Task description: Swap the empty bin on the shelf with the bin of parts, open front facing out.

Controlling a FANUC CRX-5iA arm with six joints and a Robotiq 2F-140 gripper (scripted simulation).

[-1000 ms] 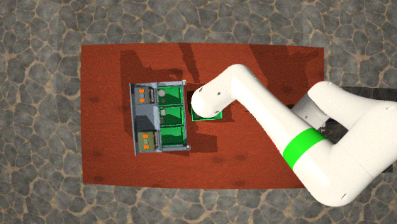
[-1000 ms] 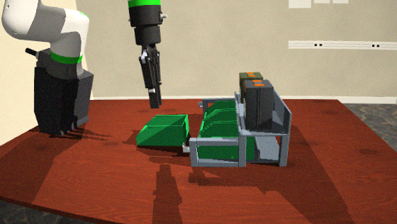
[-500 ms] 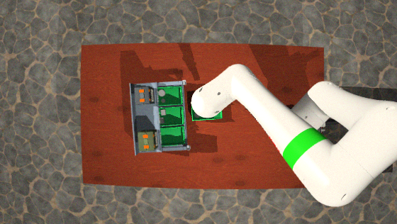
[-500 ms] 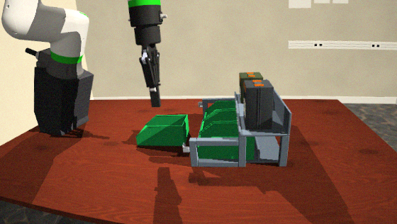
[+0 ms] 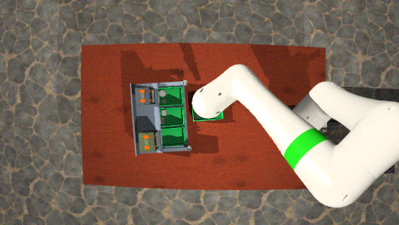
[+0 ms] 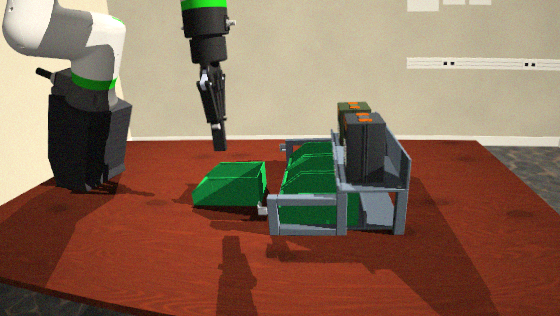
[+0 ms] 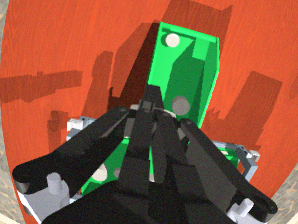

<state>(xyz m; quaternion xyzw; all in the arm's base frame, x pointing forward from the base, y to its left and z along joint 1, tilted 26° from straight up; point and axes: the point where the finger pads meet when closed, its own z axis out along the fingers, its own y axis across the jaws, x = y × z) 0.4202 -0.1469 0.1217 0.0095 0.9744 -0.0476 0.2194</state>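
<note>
- The parts bin (image 5: pixel 216 118) (image 6: pixel 230 190) (image 7: pixel 187 75) is seen on the tabletop (image 5: pixel 107 167) (image 6: pixel 150 260) (image 7: pixel 40 50), just in front of the shelf (image 5: pixel 132 119) (image 6: pixel 341 215) (image 7: pixel 247 162), well in from all four edges.
- Round parts (image 7: pixel 172 40) are visible inside; the empty bin (image 5: pixel 174 137) (image 6: pixel 319 146) stands in the end slot.
- Both bins look light, stiff and smooth-walled; slipping is to be expected if only a thin rim is pinched. Loose parts could slide out through the open front under a forward tilt.
- The empty bin should be taken first, by a wall or its rear; the parts bin is best gripped squarely across firm walls.
- The jaws (image 6: pixel 219 146) are pressed together on nothing, pointed down above the parts bin, apart from it.
- The arm (image 5: pixel 271 107) (image 6: pixel 102 40) is reached out from the tabletop's base-side edge, with the wrist nearly vertical.
</note>
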